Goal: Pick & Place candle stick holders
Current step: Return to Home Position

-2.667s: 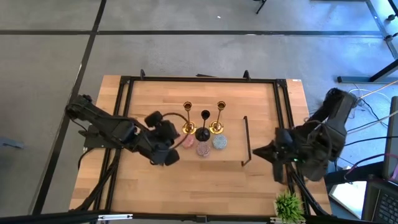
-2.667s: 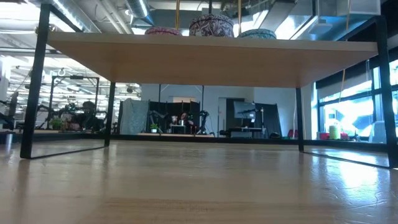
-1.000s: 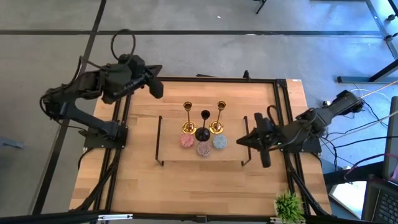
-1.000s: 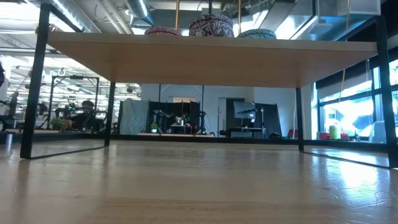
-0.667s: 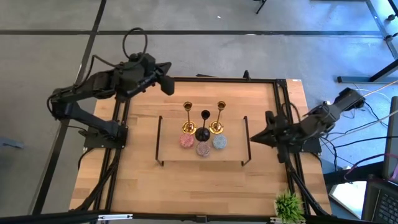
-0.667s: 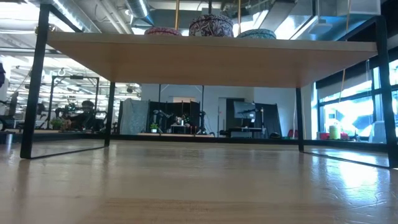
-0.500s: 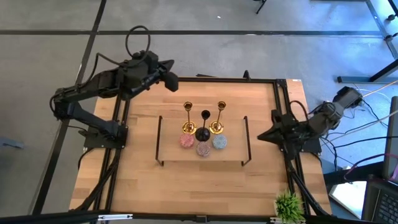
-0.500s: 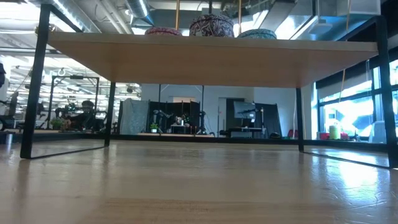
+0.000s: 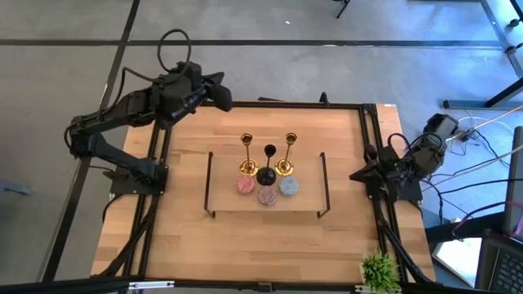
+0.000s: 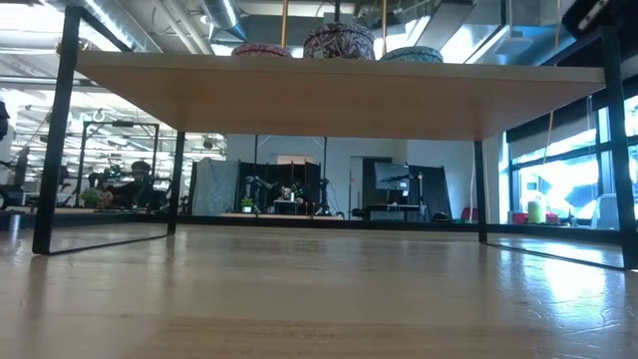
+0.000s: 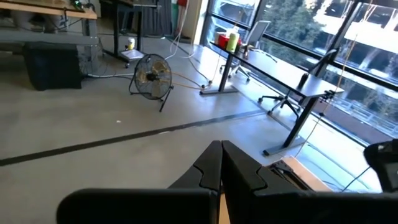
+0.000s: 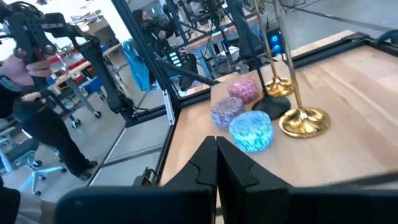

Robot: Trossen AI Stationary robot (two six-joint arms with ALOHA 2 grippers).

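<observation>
Right gripper [image 9: 356, 174] withdrew, well apart from candle stick holders [image 9: 266, 175].

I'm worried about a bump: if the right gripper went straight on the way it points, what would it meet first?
Likely the shelf's right end rail, which stands between the right gripper and the pale blue candle. That candle comes next if the gripper passes over the rail. Its height is unclear.
</observation>
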